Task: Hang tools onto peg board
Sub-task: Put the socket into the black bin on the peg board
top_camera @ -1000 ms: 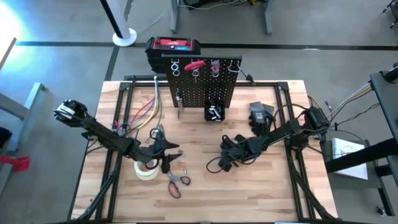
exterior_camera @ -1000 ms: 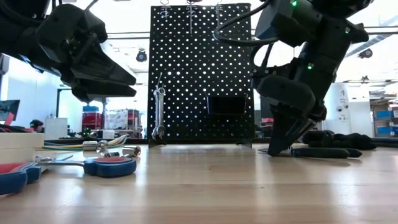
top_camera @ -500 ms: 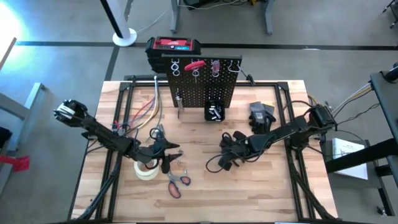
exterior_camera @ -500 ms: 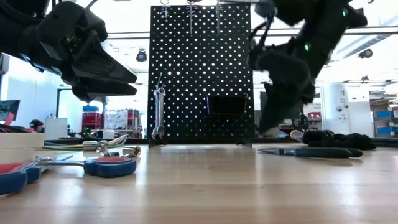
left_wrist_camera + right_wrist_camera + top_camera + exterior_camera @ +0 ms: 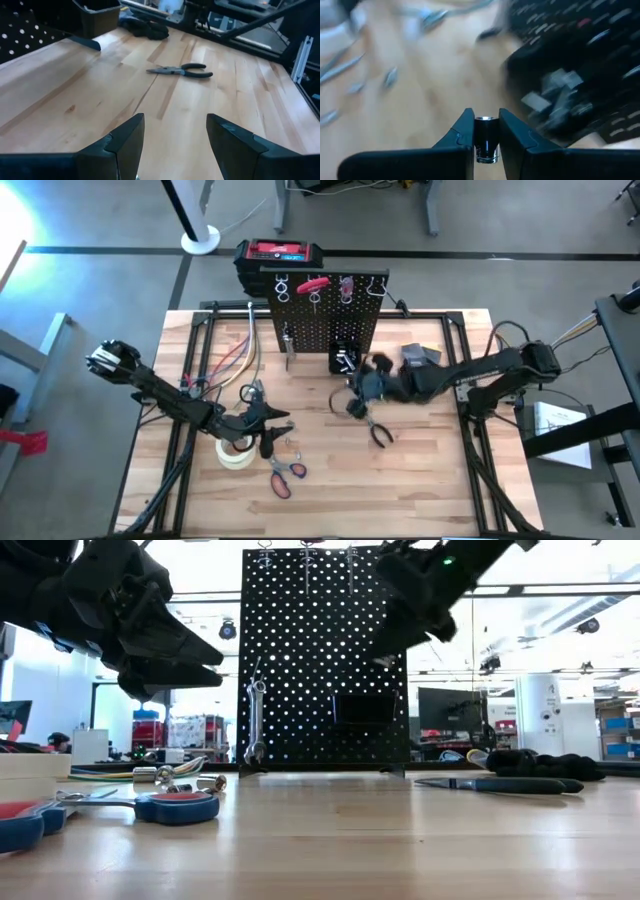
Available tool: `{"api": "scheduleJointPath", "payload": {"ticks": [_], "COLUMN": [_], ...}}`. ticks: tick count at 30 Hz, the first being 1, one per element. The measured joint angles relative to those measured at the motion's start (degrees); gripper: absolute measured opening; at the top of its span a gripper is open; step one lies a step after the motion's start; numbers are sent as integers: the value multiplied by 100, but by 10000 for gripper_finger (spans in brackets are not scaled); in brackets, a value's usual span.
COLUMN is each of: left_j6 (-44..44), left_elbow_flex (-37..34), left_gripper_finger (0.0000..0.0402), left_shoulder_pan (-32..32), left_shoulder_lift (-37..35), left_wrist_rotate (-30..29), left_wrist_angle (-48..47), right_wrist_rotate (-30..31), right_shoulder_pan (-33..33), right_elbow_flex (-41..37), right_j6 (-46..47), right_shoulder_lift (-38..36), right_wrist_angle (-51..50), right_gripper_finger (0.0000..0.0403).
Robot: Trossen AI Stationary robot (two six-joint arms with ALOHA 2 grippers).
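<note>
From above, the wooden table [image 5: 330, 480] holds a black peg board [image 5: 322, 325] standing up near the far edge. A red tool [image 5: 313, 283] hangs at its top, and a small black bin [image 5: 346, 359] hangs on its lower part with shiny bits inside. The right gripper [image 5: 362, 387] is just in front of that bin. Black-handled pliers [image 5: 377, 429] lie flat on the wood near it. A black glove [image 5: 420, 361] lies to the right of the board. The left gripper [image 5: 270, 423] hangs over the left part of the table, beside a white tape roll [image 5: 235, 454]. Red-handled scissors [image 5: 284, 476] lie just in front of it. A red-and-black toolbox [image 5: 279, 256] sits behind the board.

From table height, the peg board [image 5: 322, 660] fills the middle, and a silver wrench [image 5: 256, 720] hangs on its left side. The pliers [image 5: 495, 783] lie on the right, with the glove [image 5: 545, 764] behind them. The scissors [image 5: 140, 806] lie at the left, with small silver sockets [image 5: 178, 780] behind.

In the left wrist view, the left gripper [image 5: 175, 135] has its two fingers wide apart with nothing between them. The pliers [image 5: 180, 71] lie well ahead on the wood.

In the right wrist view, the right gripper [image 5: 485, 131] pinches a small silver socket [image 5: 485, 137] between its fingers. The bin is a dark blur ahead.
</note>
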Motion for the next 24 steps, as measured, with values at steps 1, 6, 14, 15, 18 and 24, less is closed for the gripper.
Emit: {"api": "scheduleJointPath", "payload": {"ticks": [1, 6, 14, 15, 18, 24], "left_j6": [0, 4, 2, 6, 9, -208], "left_elbow_flex": [0, -2, -2, -2, -2, -2], "left_gripper_finger": [205, 205, 205, 205, 205, 205], "left_shoulder_pan": [0, 0, 0, 0, 0, 0], "left_shoulder_lift": [0, 0, 0, 0, 0, 0], "left_wrist_rotate": [-31, -92, -102, -103, -116, -105], "left_wrist_angle": [8, 47, 32, 32, 29, -39], "right_wrist_rotate": [-1, -558, -564, -562, -518, -416], "right_shoulder_pan": [-161, -874, -1254, -1263, -1291, -1294], "right_elbow_flex": [13, 15, -11, -11, -7, -9], "right_j6": [-115, -502, -772, -772, -886, -1039], "right_shoulder_lift": [-56, -154, -49, -18, 58, 249], "right_wrist_angle": [124, 783, 1179, 1225, 1252, 1308], "right_gripper_finger": [40, 40, 62, 72, 107, 182]}}
